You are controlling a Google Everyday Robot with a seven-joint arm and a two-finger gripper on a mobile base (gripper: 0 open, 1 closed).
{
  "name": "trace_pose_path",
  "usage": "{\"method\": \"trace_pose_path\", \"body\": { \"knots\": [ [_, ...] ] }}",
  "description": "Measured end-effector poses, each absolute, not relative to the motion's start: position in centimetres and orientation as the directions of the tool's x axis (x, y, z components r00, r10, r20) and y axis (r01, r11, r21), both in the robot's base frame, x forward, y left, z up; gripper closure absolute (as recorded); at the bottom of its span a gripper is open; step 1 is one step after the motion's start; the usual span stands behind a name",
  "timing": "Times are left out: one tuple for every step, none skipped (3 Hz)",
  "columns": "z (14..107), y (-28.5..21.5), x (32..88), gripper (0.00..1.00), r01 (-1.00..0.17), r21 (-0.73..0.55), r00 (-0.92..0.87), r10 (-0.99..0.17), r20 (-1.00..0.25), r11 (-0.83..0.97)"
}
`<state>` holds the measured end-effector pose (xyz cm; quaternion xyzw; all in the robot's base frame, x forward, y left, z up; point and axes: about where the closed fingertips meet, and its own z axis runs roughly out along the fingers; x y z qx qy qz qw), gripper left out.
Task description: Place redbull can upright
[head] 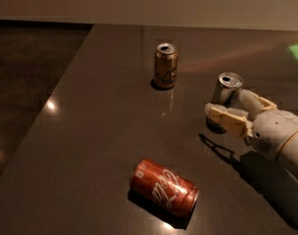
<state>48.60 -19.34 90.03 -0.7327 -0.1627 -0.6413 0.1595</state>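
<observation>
The redbull can (pixel 228 89) stands at the right of the desk (pixel 90 131), its silver top up and its open mouth showing. Your hand (pixel 226 106) sits around its lower half, reaching in from the right edge. The hand is not clamped on the can but merely brackets it, and its base is hidden behind the hand, so I cannot confirm that it sits flat on the desk.

That hidden base is your main risk. The can seems to lean slightly in this view. If its bottom is not fully down, it is likely to rock and tip, because it is slim, tall and probably light.

The second risk is the withdrawal. If you pull back along the arm's line while one side of the hand touches the can, you probably drag or topple it. Open evenly and clear both sides before you retreat.

The gold-brown can (pixel 166 66) stands upright well apart to the left and farther back. The red can (pixel 163 187) lies on its side nearer the front. Neither crowds the hand, but a toppled can could roll across the smooth desk towards them.
</observation>
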Motion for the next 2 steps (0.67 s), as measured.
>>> {"method": "trace_pose_path", "body": {
  "knots": [
    [90.06, -19.22, 48.62, 0.0, 0.444, -0.03, 0.127, 0.029, 0.991, -0.896],
    [90.06, -19.22, 48.62, 0.0, 0.444, -0.03, 0.127, 0.029, 0.991, -0.896]
  ]
}}
